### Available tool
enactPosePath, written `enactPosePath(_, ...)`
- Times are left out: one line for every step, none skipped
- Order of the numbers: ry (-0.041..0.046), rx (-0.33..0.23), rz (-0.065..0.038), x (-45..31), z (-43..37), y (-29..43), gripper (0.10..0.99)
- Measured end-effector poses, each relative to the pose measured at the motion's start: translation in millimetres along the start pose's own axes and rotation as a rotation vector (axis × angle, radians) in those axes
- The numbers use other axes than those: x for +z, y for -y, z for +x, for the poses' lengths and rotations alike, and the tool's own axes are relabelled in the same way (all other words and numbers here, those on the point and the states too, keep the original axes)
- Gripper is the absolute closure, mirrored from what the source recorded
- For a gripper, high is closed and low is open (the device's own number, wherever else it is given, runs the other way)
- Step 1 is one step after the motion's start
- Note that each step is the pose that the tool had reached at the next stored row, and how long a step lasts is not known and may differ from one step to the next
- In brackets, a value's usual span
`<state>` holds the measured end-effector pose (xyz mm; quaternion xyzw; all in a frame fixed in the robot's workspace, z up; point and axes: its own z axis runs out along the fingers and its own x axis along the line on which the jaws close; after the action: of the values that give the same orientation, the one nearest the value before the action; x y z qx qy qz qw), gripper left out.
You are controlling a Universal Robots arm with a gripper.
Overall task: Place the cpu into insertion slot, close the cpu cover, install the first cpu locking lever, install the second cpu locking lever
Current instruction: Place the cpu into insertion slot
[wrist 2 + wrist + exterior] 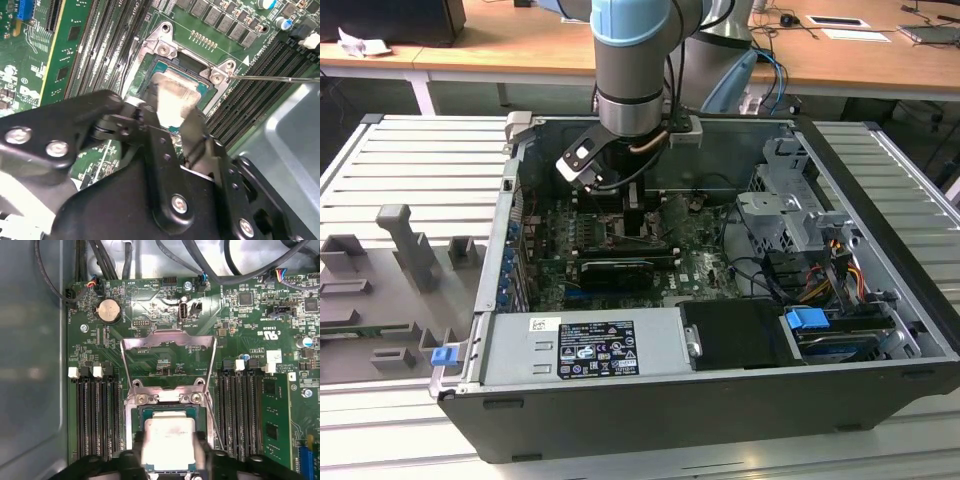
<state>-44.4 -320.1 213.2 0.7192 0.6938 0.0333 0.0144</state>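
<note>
Gripper (171, 111) fingers open around the cpu (169, 437), flat and square over the insertion slot (150, 411), cpu cover (169, 339) upright.

Pale silver square cpu (169, 440) between the open pincer (170, 461) fingers over the silver-rimmed insertion slot (165, 398); cpu cover (170, 341) upright, open.

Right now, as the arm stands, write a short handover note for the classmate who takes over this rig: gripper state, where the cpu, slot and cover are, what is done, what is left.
Gripper: open around the cpu, not gripping it.
The cpu sits over the insertion slot, inside its rim. I cannot tell whether it is fully seated.
The cpu cover is swung open, standing up from its hinge.
Done: cpu brought to the slot.
Left: cover not closed, neither locking lever installed. One lever lies free beside the slot.
</note>
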Motion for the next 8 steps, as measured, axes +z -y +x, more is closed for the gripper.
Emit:
enactPosePath(-0.0001, 0.000, 0.000, -0.7, 0.1, -0.1, 0.690)
enactPosePath(0.0000, 0.001, 0.000, -1.2, 0.0, -0.1, 0.749)
enactPosePath(0.0000, 0.001, 0.000, -1.6, 0.1, -0.1, 0.749)
enactPosePath(0.0001, 0.001, 0.000, -2.4, 0.1, -0.2, 0.808)
enactPosePath(0.0000, 0.001, 0.000, -3.0, 0.1, -0.2, 0.929)
enactPosePath(0.0000, 0.001, 0.000, -3.5, 0.1, -0.3, 0.929)
enactPosePath(-0.0001, 0.001, 0.000, -4.1, 0.1, -0.3, 0.980)
enactPosePath(-0.0001, 0.001, 0.000, -4.7, 0.2, -0.4, 0.980)
